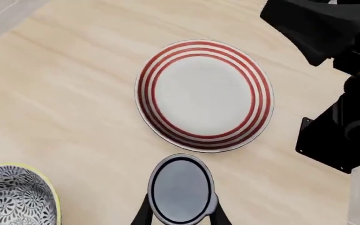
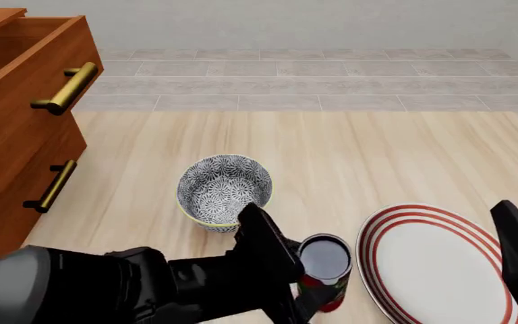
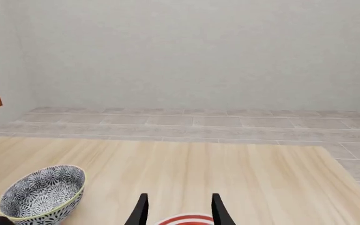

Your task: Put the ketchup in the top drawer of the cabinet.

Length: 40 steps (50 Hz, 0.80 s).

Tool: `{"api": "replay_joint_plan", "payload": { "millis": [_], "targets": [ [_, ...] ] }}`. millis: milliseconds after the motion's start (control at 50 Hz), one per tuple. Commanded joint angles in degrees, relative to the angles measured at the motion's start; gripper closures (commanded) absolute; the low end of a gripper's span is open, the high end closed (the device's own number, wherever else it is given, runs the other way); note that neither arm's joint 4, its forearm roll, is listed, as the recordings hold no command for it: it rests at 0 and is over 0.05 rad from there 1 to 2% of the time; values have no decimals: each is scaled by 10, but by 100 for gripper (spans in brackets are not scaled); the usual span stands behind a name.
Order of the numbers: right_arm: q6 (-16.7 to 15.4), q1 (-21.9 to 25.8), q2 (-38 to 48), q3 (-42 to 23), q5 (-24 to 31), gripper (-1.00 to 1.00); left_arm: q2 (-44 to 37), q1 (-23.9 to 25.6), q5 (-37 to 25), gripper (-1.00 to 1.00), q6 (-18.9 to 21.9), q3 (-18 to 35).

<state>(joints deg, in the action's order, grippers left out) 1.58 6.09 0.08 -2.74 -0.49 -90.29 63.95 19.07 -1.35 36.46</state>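
The ketchup (image 2: 325,268), a small red can with a dark grey glossy top, stands on the table just left of the striped plate; it also shows in the left wrist view (image 1: 181,189). My left gripper (image 1: 181,214) is open, with one finger on each side of the can and close to its sides. My right gripper (image 3: 178,211) is open and empty above the near right of the table, over the plate's edge. The cabinet (image 2: 7,202) stands at the far left. Its top drawer (image 2: 25,101) is pulled out, with its brass handle (image 2: 65,88) showing.
A grey patterned bowl (image 2: 224,191) sits between the ketchup and the cabinet. A white plate with red rings (image 2: 430,263) lies right of the ketchup. The lower drawer front (image 2: 34,196) is shut. The right arm (image 1: 339,93) shows beyond the plate in the left wrist view.
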Motion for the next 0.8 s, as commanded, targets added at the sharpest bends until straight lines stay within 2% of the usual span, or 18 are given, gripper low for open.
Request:
{"api": "replay_joint_plan", "payload": {
  "millis": [20, 40, 60, 80, 220, 340, 500, 540, 560, 600, 660, 800],
  "targets": [
    [-1, 2, 0, 4, -3, -100, 88, -6, -39, 100, 15, 0],
    [-1, 1, 0, 4, -3, -100, 97, -6, -38, 100, 16, -3],
    [0, 1, 0, 3, -3, -100, 106, -6, -39, 100, 48, -5],
    [0, 1, 0, 3, -3, -100, 104, -4, -44, 100, 34, -4],
    [-2, 4, 0, 5, -5, -100, 142, -18, -67, 100, 28, -3],
    [0, 6, 0, 6, -8, -100, 163, 15, -96, 100, 39, 14],
    [1, 9, 0, 5, -8, -100, 195, 9, -118, 100, 38, 18],
    [3, 8, 0, 4, -8, -100, 192, 27, -118, 100, 59, 21],
    [3, 8, 0, 4, -9, -100, 199, 26, -120, 100, 46, 20],
    [4, 7, 0, 4, -8, -100, 196, 33, -123, 100, 55, 22],
    [4, 7, 0, 5, -10, -100, 206, 22, -129, 100, 57, 21],
    [6, 3, -1, 17, -24, -100, 260, -13, -167, 100, 32, 25]
  ]
}}
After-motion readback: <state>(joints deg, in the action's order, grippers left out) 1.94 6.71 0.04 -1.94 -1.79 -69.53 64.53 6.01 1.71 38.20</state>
